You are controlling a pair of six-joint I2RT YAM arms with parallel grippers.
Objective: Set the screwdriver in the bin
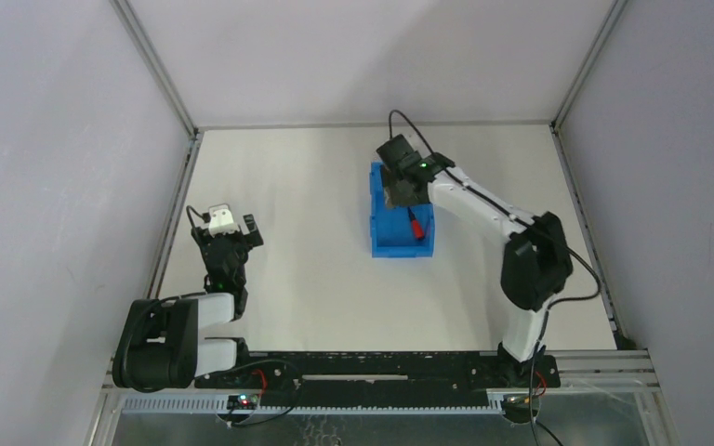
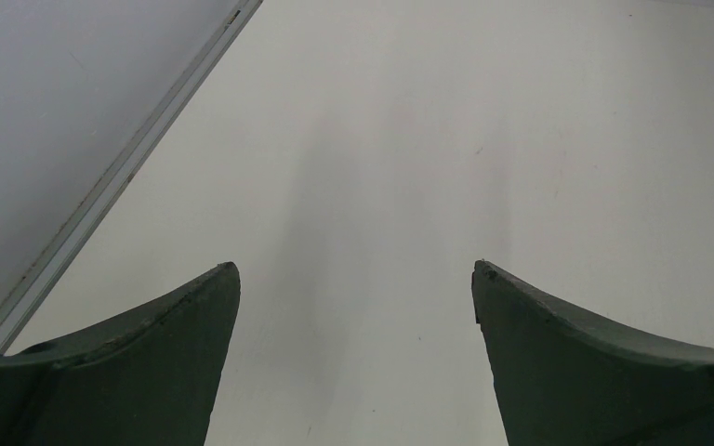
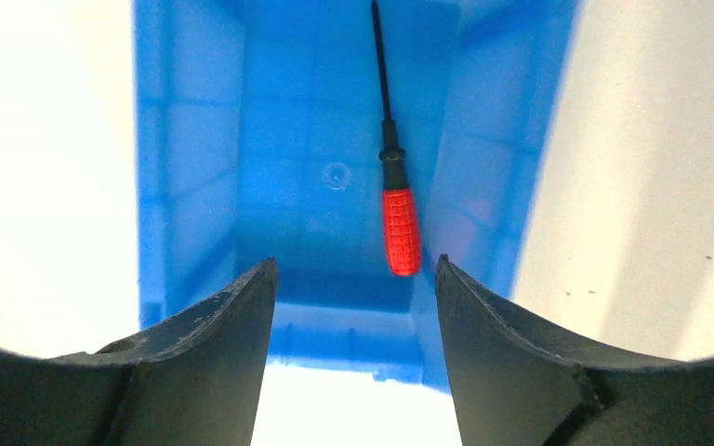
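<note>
Right wrist view, straight down: the screwdriver (image 3: 391, 165) lies flat on the floor of the bin (image 3: 191, 186), close to one long wall. The right fingers (image 3: 204, 372) are spread above it, holding nothing. From the top view, the right arm (image 1: 483, 200) hides the bin's far end. The left fingers (image 2: 149, 362) are apart over the worktop (image 2: 409, 139).

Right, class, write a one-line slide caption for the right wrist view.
Open right gripper above the bin, screwdriver lying inside beside one long wall.
</note>
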